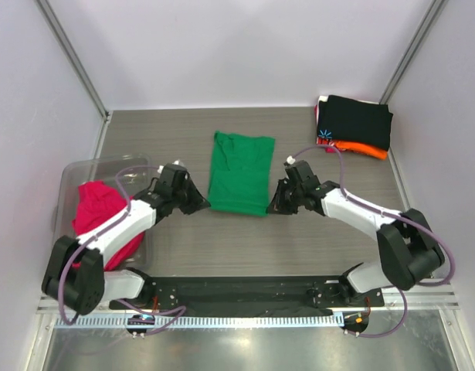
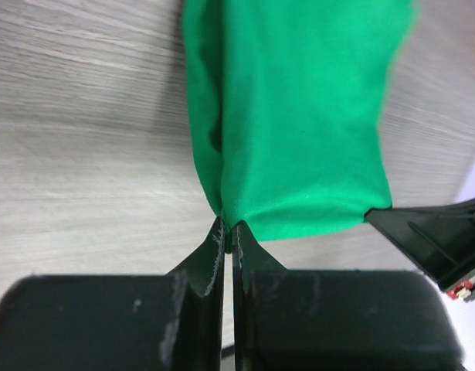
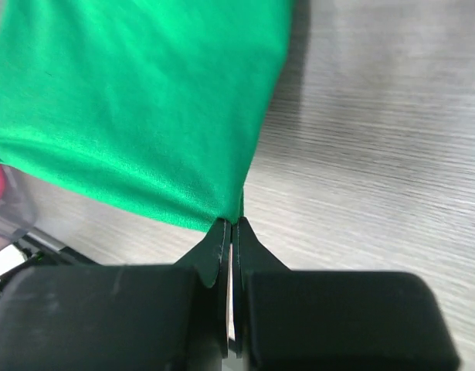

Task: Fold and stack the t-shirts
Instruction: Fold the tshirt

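table (image 1: 299,247): grey wood-grain | walls (image 1: 245,46): plain white | corner posts (image 1: 69,46): 2, metal

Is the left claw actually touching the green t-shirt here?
Touching. The left wrist view shows the left claw shut on the near corner of the green t-shirt, with the cloth meeting its tips and no gap.
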### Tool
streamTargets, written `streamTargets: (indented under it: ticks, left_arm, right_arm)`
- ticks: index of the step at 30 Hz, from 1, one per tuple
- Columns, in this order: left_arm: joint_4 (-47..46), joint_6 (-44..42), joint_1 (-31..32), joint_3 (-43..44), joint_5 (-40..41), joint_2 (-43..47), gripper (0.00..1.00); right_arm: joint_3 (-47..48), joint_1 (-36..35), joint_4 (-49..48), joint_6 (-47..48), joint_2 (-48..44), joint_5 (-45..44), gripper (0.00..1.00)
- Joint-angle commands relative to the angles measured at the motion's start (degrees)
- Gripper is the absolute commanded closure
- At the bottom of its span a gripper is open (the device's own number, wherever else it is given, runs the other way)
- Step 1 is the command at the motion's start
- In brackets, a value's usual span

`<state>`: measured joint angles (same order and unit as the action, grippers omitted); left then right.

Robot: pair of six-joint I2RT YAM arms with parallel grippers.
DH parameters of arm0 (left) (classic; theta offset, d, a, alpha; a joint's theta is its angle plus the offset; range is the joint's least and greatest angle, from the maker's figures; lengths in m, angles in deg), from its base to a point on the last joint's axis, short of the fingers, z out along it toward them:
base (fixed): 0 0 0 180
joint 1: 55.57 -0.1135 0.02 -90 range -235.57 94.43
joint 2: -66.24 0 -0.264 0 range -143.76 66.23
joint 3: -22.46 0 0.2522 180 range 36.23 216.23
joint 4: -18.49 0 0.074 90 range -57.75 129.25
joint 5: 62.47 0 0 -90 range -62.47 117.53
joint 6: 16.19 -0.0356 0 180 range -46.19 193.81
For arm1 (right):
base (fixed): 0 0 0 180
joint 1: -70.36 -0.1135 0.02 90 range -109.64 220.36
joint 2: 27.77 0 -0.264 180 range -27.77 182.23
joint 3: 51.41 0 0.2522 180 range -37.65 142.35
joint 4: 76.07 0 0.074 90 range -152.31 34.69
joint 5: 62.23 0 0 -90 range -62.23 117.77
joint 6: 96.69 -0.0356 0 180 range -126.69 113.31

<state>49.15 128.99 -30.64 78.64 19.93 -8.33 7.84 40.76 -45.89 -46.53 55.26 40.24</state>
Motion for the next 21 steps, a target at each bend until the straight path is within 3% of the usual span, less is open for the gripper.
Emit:
streamTargets:
  ticks: [1,12,16,21]
  left_arm:
    - [5.2,0.4,0.6,0.6,3.3,4.5,1.0]
    - [8.3,10.0,11.7,-9.1,5.1,15.4,1.0]
    - [13.8,15.4,16.6,-8.5,7.2,21.5,1.0]
    - [22.1,14.3,18.5,-2.4,12.9,25.3,1.0]
  right_arm:
    - [2.1,0.0,8.0,4.2,-4.0,-3.1,0.99]
    - [-8.5,-0.9,7.7,0.8,-13.8,4.0,0.99]
    - [-9.8,-2.8,10.1,-1.8,-18.8,6.6,0.99]
    - [-4.4,-3.8,16.3,-1.7,-22.0,4.9,0.99]
